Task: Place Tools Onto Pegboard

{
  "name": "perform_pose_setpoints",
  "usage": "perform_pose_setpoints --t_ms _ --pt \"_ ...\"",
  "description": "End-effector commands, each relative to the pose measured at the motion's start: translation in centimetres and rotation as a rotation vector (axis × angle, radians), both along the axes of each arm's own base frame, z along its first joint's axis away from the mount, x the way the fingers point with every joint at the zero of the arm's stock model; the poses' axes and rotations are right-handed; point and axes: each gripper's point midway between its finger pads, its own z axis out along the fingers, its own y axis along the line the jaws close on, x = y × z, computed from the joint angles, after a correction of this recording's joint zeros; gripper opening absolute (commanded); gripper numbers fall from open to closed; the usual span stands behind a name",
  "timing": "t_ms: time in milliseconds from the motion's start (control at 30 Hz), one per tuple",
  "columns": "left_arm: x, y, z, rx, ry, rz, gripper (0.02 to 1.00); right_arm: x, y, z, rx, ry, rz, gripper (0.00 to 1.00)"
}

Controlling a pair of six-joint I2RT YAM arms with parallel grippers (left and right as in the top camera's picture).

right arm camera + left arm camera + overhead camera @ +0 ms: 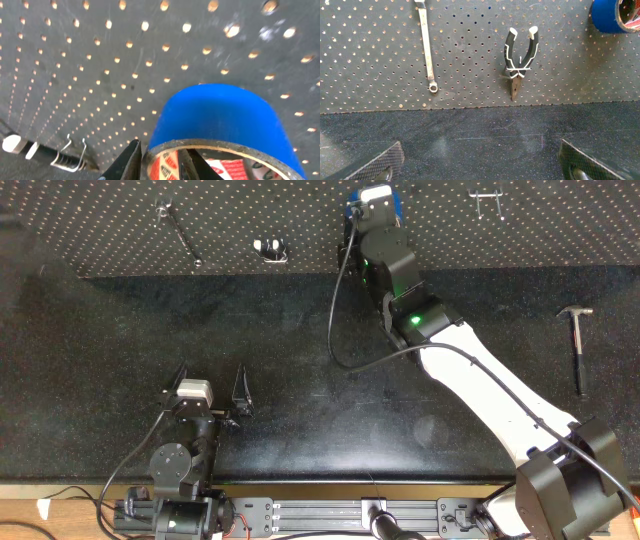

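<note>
Blue tape roll (215,120) hanging on pegboard, right claw (160,159) open around its rim; left claw (482,165) spread wide, empty.

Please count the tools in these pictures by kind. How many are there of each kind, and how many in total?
Wrench: 1, hanging on the pegboard
Pliers: 1, hanging on the pegboard
Blue tape roll: 1, hanging on the pegboard
Hammer: 1, lying on the table
Total: 4
</note>
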Motion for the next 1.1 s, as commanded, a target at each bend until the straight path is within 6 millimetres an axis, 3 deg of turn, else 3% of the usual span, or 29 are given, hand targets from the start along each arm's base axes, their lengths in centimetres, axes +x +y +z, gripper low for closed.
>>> perform_pose_setpoints --t_ms 33,133,167,200,233,267,300,333,367,400,500,567,700,800,1000,1100 --pt "0.0 0.1 -0.1 0.010 0.002 0.007 0.993 -1.8 0.0 -0.4 -0.030 0.076 0.057 0.261" --pt "0.0 0.1 -0.1 0.010 0.002 0.007 0.993 -5.1 -1.3 -0.3 -0.069 0.178 0.088 0.329" --pt "0.0 0.1 -0.1 0.010 0.002 0.007 0.993 -7.1 -1.9 -0.7 -0.088 0.244 0.112 0.419" --pt "0.0 0.1 -0.1 0.010 0.002 0.007 0.996 -10.0 -3.8 -1.9 -0.129 0.364 0.113 0.606" --pt "0.0 0.1 -0.1 0.010 0.002 0.007 0.993 -13.1 -6.9 -3.7 -0.162 0.524 0.071 0.645" --pt "0.0 0.1 -0.1 0.010 0.002 0.007 0.996 -15.4 -11.0 -5.6 -0.186 0.679 -0.026 0.829" --pt "0.0 0.1 -0.1 0.010 0.002 0.007 0.996 -17.1 -17.3 -7.3 -0.228 0.828 -0.197 0.939" --pt "0.0 0.1 -0.1 0.010 0.002 0.007 0.993 -17.6 -20.7 -8.0 -0.253 0.873 -0.264 0.945" --pt "0.0 0.1 -0.1 0.010 0.002 0.007 0.993 -18.3 -26.4 -9.2 -0.285 0.939 -0.332 0.941" --pt "0.0 0.1 -0.1 0.010 0.002 0.007 0.993 -19.0 -30.1 -10.0 -0.305 0.984 -0.361 0.941" --pt "0.0 0.1 -0.1 0.010 0.002 0.007 0.993 -21.5 -37.2 -12.7 -0.314 1.119 -0.394 0.941" --pt "0.0 0.1 -0.1 0.010 0.002 0.007 0.993 -23.0 -40.6 -15.0 -0.289 1.200 -0.398 0.943" --pt "0.0 0.1 -0.1 0.010 0.002 0.007 0.996 -22.3 -42.2 -18.7 -0.244 1.231 -0.346 0.941" --pt "0.0 0.1 -0.1 0.010 0.002 0.007 0.993 -20.1 -42.9 -20.7 -0.237 1.179 -0.320 0.941" --pt "0.0 0.1 -0.1 0.010 0.002 0.007 0.993 -19.4 -43.2 -23.2 -0.258 1.193 -0.265 0.941" --pt "0.0 0.1 -0.1 0.010 0.002 0.007 0.996 -18.8 -42.4 -23.9 -0.222 1.169 -0.204 0.941"
